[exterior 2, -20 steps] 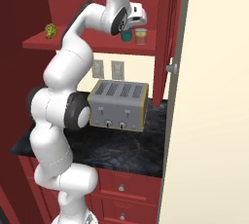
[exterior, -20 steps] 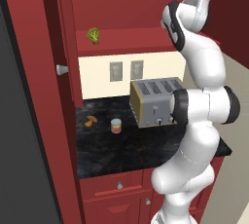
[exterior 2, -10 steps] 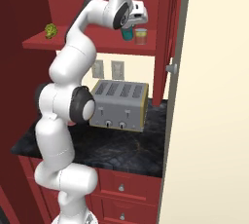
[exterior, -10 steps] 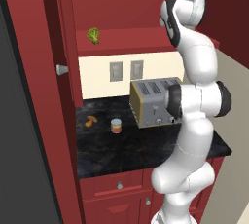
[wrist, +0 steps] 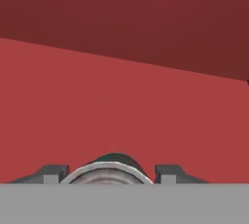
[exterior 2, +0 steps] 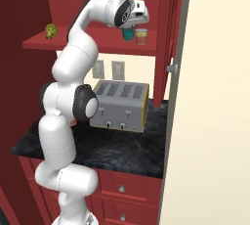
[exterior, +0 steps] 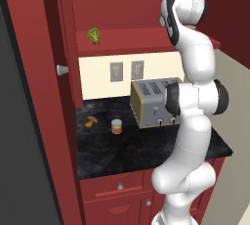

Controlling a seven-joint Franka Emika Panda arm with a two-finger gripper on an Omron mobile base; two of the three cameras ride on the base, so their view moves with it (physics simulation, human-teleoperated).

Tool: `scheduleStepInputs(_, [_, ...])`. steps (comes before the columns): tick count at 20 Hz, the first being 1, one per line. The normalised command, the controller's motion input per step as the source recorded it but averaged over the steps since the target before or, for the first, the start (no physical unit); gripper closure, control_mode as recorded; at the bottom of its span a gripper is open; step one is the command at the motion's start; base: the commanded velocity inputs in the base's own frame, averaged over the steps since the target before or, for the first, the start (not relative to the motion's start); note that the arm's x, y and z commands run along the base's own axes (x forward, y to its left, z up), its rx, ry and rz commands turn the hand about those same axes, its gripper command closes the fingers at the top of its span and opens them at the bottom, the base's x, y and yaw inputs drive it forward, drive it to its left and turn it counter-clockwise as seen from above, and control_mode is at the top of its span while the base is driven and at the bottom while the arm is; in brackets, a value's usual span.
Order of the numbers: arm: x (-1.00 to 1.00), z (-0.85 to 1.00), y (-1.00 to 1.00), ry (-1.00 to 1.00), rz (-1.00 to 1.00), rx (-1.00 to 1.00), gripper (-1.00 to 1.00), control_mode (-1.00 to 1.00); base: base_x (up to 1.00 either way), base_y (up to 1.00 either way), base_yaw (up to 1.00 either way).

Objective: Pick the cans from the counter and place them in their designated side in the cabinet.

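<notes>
My gripper (exterior 2: 128, 31) is up at the right end of the cabinet shelf (exterior 2: 88, 43), shut on the teal can (exterior 2: 129, 36) that hangs under the hand just above the board. In the hand view the can's silvery top (wrist: 110, 167) sits between the two fingertips (wrist: 51, 173), with the red shelf board (wrist: 121, 106) ahead. Another can (exterior 2: 142, 36) stands on the shelf right beside the held one. A red-and-yellow can (exterior: 116, 126) stands on the black counter (exterior: 146, 146), left of the toaster.
A silver toaster (exterior: 155, 102) takes up the counter's back right. A small orange curved item (exterior: 91, 121) lies left of the counter can. A green leafy lump (exterior 2: 50, 30) rests at the shelf's left end. An open cabinet door (exterior 2: 172, 48) flanks the shelf on the right.
The hand has edged slightly right and up along the shelf with the teal can still in its grip. The other cans have not moved.
</notes>
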Motion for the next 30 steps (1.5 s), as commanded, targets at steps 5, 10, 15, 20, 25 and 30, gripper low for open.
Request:
scheduleStepInputs(5, [0.0,-0.03,-0.01,0.0,0.0,0.0,-1.0,-1.0,0.0,0.0,0.0])
scheduleStepInputs(10, [0.03,0.0,0.0,-0.03,0.0,0.0,-1.0,-1.0,0.0,0.0,0.0])
scheduleStepInputs(15, [0.06,0.12,0.0,-0.09,0.02,0.0,-1.0,-1.0,0.0,0.0,0.0])
scheduleStepInputs(20, [-0.34,0.06,-0.04,-0.21,0.07,0.0,-1.0,-1.0,0.0,0.0,0.0])
scheduleStepInputs(25, [-0.54,0.0,-0.05,-0.23,0.1,0.0,-1.0,-1.0,0.0,0.0,0.0])
scheduleStepInputs(30, [-0.58,0.0,0.0,-0.21,0.1,0.0,-1.0,-1.0,0.0,0.0,0.0])
